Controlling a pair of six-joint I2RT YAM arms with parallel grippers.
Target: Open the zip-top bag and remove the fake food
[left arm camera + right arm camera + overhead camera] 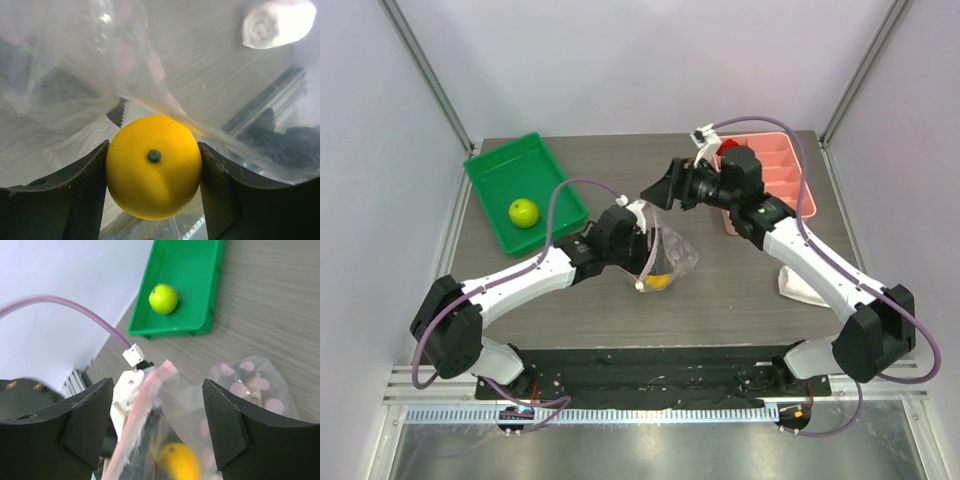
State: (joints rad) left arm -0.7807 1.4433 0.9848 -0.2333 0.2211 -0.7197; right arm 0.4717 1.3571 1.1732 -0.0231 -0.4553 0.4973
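The clear zip-top bag (678, 250) lies mid-table, its pink zip strip (150, 390) raised at the mouth. My left gripper (653, 268) reaches inside the bag and is shut on the yellow-orange fruit (154, 167), both fingers touching its sides. The fruit also shows through the plastic in the right wrist view (180, 462). My right gripper (656, 190) hovers just above the bag's mouth with its jaws wide open; the zip strip stands between them, touching neither finger. The lime green fruit (524, 212) sits in the green tray (490, 180), also seen from the right wrist (163, 298).
A salmon-pink divided tray (790, 175) with a red toy piece (729, 150) stands at the back right. A white rolled cloth (798, 285) lies at the right, near the right arm. The green tray is at the back left.
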